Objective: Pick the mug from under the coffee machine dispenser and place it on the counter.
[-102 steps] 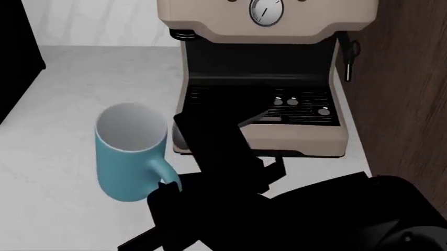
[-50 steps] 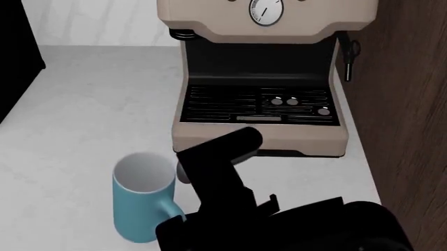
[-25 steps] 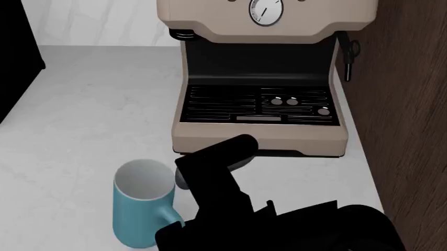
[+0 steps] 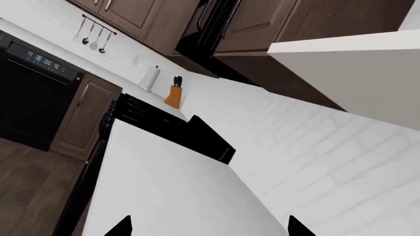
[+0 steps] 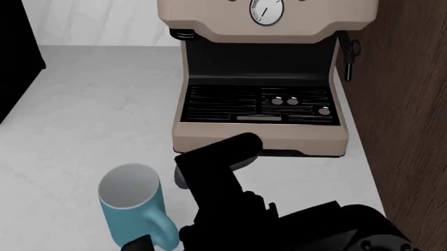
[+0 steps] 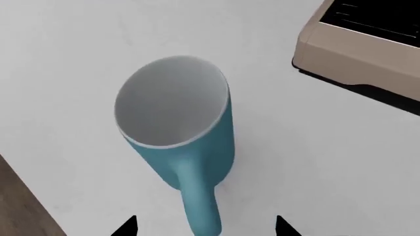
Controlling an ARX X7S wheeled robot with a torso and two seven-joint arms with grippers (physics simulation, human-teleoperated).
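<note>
On the counter (image 5: 77,120) the machine (image 5: 262,78) has its drip tray bare, the mug (image 5: 133,206) stands upright in front-left of it, and the right gripper (image 6: 204,227) straddles its handle (image 6: 200,206), jaws spread.

The mug (image 5: 131,206) stands upright on the counter (image 5: 77,120), in front and left of the coffee machine dispenser (image 5: 262,78).
</note>
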